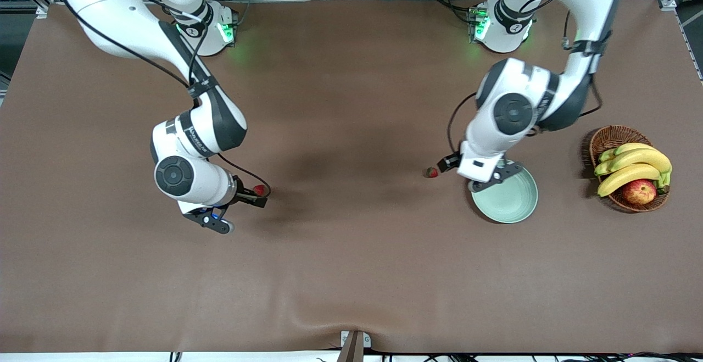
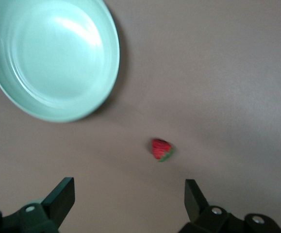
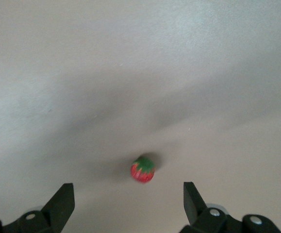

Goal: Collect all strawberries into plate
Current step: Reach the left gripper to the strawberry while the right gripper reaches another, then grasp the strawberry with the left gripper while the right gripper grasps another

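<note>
We've got both the left gripper [image 2: 125, 201] and right gripper [image 3: 125, 204] spread wide over strawberries [image 3: 142, 169]; tiny berries could easily squirt away sideways.

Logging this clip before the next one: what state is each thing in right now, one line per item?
Left tool: open, over the table beside the plate, holding nothing.
Right tool: open, holding nothing.
Strawberry by the left tool: loose on the table, outside the plate.
Strawberry by the right tool: loose on the table.
Plate: upright, no berry visible in it.
Basket: upright, holding bananas and an apple.
</note>
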Motion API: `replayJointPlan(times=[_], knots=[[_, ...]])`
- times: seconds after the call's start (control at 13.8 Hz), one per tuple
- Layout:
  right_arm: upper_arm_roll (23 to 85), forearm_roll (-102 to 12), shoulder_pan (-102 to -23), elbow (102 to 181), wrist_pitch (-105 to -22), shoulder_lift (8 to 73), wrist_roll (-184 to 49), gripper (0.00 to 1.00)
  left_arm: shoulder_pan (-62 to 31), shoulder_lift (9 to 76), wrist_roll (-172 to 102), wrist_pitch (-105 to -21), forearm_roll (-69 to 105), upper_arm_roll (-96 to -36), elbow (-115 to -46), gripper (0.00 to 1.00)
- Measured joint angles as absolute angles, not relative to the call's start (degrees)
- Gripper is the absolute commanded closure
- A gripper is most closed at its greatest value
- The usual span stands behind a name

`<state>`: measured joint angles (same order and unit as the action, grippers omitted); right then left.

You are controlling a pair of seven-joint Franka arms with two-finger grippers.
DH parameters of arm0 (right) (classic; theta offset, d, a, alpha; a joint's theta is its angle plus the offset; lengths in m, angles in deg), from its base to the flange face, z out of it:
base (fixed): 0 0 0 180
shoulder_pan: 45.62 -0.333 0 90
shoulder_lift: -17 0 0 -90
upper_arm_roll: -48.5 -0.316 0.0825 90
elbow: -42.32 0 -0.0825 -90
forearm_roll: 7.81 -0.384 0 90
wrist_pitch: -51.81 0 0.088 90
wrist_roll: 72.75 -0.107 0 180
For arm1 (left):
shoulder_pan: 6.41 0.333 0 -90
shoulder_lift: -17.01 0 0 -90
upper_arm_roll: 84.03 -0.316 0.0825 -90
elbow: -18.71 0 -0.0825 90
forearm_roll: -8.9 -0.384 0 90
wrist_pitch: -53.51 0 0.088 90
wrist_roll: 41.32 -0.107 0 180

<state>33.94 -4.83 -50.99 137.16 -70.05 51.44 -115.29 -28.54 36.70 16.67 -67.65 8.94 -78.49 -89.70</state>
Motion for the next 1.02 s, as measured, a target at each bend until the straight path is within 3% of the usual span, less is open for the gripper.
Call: replayJointPlan(times=[0.22, 0.73, 0.94, 1.02], knots=[[34.14, -4.81, -48.93, 143.59, -78.99, 51.8, -112.32, 0.3, -31.62, 40.8, 32.74, -72.12, 8.94, -78.45, -89.73, 0.0], [33.38, -4.95, -50.96, 145.06, -81.46, 52.29, -114.99, 0.31, -31.83, 46.9, 51.81, -76.08, 8.94, -78.71, -89.76, 0.0], [33.45, -4.95, -51.11, 145.65, -81.47, 53.1, -115.17, 0.47, -31.84, 48.42, 54.66, -77.32, 8.94, -78.71, -89.79, 0.0], [33.47, -4.95, -51.11, 145.69, -81.47, 53.51, -115.18, 0.57, -31.83, 48.91, 54.84, -77.77, 8.94, -78.72, -89.79, 0.0]])
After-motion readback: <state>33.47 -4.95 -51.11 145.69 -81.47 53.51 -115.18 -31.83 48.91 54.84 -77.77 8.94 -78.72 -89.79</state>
